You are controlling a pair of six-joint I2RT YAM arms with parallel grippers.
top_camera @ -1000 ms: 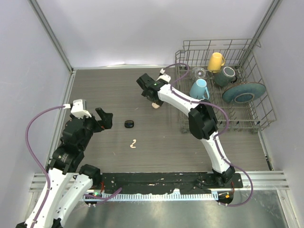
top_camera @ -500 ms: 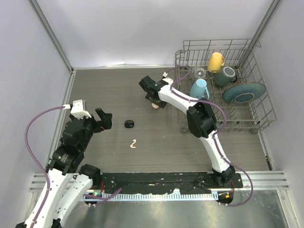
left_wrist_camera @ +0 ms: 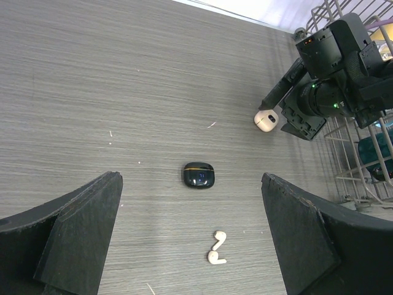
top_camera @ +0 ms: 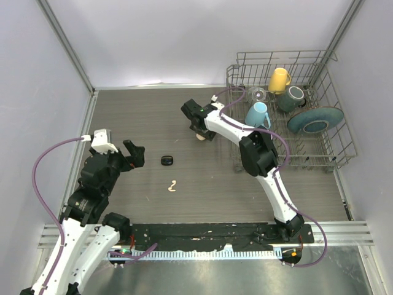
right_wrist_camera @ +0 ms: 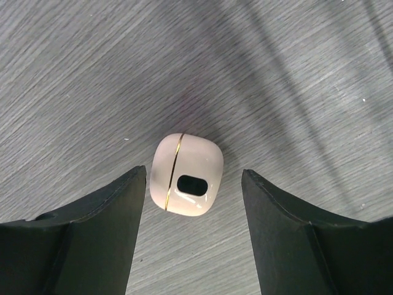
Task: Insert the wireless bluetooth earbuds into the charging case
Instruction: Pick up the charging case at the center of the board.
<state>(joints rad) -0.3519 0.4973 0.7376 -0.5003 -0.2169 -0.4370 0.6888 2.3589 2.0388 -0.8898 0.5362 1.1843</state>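
A closed cream-white charging case (right_wrist_camera: 186, 175) lies on the grey wood-grain table, also in the top view (top_camera: 201, 137). My right gripper (right_wrist_camera: 194, 176) hangs over it, open. One finger stands on each side of the case, the left one nearly touching it. Two cream-white earbuds (left_wrist_camera: 216, 248) lie together on the table (top_camera: 172, 185), below a closed black case (left_wrist_camera: 198, 174). My left gripper (left_wrist_camera: 190, 184) is wide open above the table and holds nothing. It looks down on the black case (top_camera: 167, 160) and the earbuds.
A wire dish rack (top_camera: 319, 155) stands at the right. It holds a yellow mug (top_camera: 279, 79), a blue mug (top_camera: 258, 114), a dark mug (top_camera: 291, 98) and a teal plate (top_camera: 314, 120). Walls close in the table at the back and the left.
My right gripper has shifted slightly towards the cream case and its jaws have narrowed around it. The left arm has not moved.
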